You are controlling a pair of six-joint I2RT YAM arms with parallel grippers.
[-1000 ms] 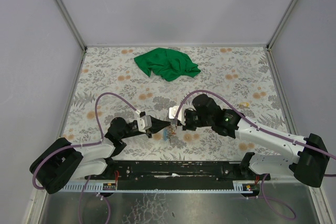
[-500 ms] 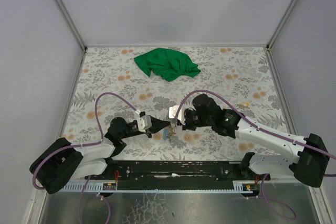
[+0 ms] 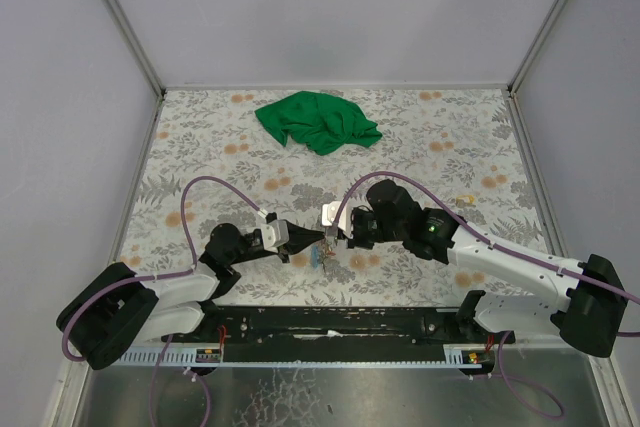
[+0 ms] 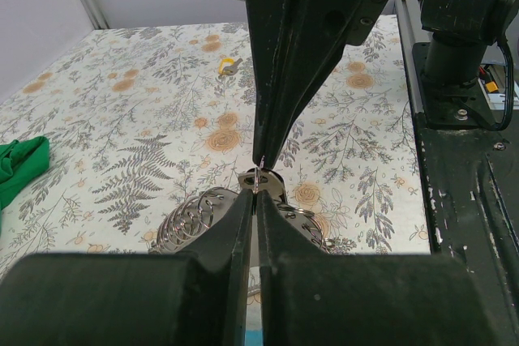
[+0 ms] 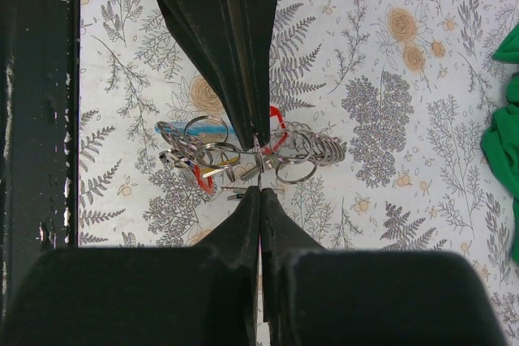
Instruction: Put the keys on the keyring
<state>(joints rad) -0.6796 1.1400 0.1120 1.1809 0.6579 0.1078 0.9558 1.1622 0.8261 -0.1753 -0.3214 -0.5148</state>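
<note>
Nothing has moved since a second ago: the left gripper [image 4: 256, 196] and right gripper [image 5: 259, 192] stay clenched tip to tip, pinching a thin loop of the keyring [image 5: 302, 151], the keys [image 5: 203, 181] bunched just beneath their tips.

Bright, soft light falls evenly everywhere, and shadows are faint. Right by the left pincer [image 4: 253, 194] its own black fingers [image 4: 215, 237] look blurry, while the table [image 4: 122, 119] past its tip looks sharp. Below the right pincer [image 5: 259, 192] the keyring [image 5: 297, 169] glints a little. On the near side of both pincers, the metal strip [image 3: 330, 399] shines with pale glare.
</note>
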